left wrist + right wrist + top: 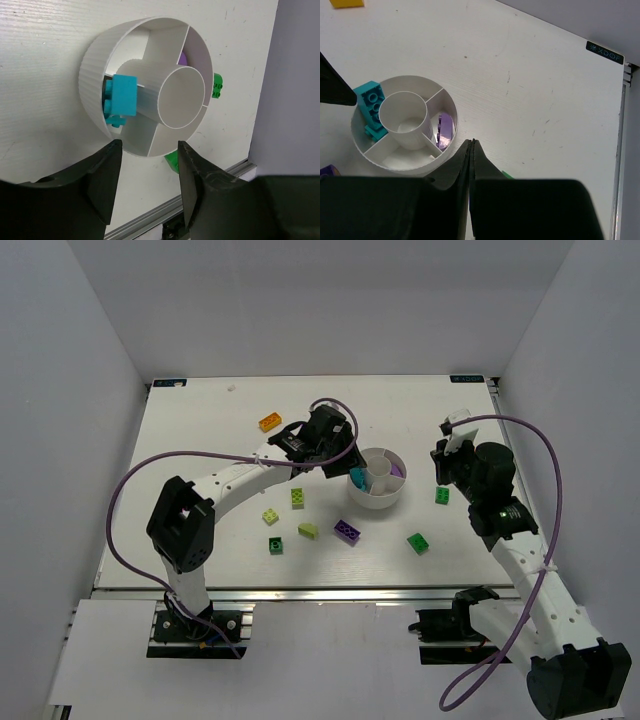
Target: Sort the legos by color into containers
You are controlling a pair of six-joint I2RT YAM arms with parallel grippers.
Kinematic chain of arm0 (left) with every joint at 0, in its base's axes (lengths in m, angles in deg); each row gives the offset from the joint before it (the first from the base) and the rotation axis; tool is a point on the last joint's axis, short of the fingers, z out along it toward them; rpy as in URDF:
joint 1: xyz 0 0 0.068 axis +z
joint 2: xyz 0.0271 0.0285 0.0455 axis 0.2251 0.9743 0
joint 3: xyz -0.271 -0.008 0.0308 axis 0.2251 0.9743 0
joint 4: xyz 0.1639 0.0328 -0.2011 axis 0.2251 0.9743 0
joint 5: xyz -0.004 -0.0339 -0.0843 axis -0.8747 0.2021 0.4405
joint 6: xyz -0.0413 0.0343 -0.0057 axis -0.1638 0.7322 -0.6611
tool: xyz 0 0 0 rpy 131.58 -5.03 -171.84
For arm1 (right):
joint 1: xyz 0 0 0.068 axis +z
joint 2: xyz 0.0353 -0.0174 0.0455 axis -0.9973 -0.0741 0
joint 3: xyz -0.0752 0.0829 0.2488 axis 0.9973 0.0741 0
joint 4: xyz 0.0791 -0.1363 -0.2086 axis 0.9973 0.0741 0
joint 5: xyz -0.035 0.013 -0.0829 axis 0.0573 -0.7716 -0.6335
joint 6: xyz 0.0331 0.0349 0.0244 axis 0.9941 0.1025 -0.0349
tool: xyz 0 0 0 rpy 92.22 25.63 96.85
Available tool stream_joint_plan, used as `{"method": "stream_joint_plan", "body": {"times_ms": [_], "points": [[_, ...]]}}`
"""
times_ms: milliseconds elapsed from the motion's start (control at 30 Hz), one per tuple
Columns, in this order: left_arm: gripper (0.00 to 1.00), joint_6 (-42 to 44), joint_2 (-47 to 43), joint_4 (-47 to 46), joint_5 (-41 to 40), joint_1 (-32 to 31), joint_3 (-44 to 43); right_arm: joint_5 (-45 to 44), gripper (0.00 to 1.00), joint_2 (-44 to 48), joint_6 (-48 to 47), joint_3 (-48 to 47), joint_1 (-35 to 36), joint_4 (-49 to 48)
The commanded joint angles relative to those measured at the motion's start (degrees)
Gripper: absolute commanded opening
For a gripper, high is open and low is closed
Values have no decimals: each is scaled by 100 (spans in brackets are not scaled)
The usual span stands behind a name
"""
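Two arms reach over a white table [200, 420] that is walled in white on three sides, with a metal rail [300, 595] along its near edge. The left arm stretches the furthest, and a purple cable [130, 480] loops along it. The left gripper [146, 160] hangs just beside the left rim of the dish [380, 505], its jaws standing well apart with nothing between them. The right gripper [471, 147] hovers just right of the dish, its fingers pressed flat together and holding nothing.

The dish is round and white with a ribbed outer wall, a central cup [405, 132] and thin dividers that cut it into wedges. It sits right of the table's centre, well apart from every edge. Cyan bricks [124, 94] lie in the wedge facing the left gripper, one of them tilted against the cup. A purple brick [446, 129] lies in a wedge on the opposite side.

Broad white surface runs from the dish to the far edge and down the left side, where only an orange brick [270, 422] sits, beyond the left gripper. On the near left of the dish are three lime bricks [298, 497] and a green brick [274, 545]. A loose purple brick [347, 531] lies on the near side of the dish. A second green brick [417, 542] sits near right, and a third green brick [442, 496] is just right of the dish.
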Motion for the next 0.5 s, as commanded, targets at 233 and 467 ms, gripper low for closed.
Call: {"method": "stream_joint_plan", "body": {"times_ms": [233,467], "points": [[1,1450,-1148,-336,-413,39,-129,2079,56,52,-959,-147,-71,447],[36,3192,-3257,-838,-579,171,1856,3882,85,-325,-1927,-419,-36,1414]]}}
